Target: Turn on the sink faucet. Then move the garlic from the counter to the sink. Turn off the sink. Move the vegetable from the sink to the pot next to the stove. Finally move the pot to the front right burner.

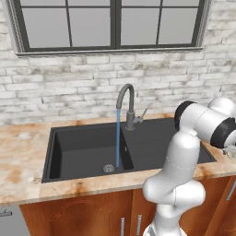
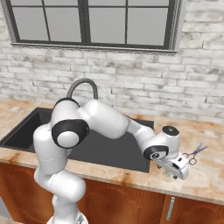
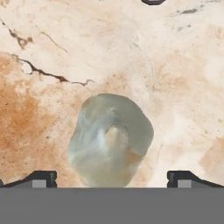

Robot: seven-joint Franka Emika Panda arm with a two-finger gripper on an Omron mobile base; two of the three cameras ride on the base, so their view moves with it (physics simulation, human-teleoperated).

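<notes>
Garlic (image 3: pixel 110 140) dead centre between fingertips (image 3: pixel 40 178) in hand view, lying on counter (image 3: pixel 175 65) right of sink (image 1: pixel 87 147). Gripper (image 3: pixel 112 179) directly above, pointing straight down, jaws fully apart, nothing held. Bulb looks slightly longer top-to-bottom in hand view, i.e. across the closing line, so narrow width faces the fingers. Next move by the look of it: straight descent, then close. Faucet (image 1: pixel 126 99) running, water hitting drain. Scissors (image 2: pixel 194 154) just beyond gripper, clear of bulb.
</notes>
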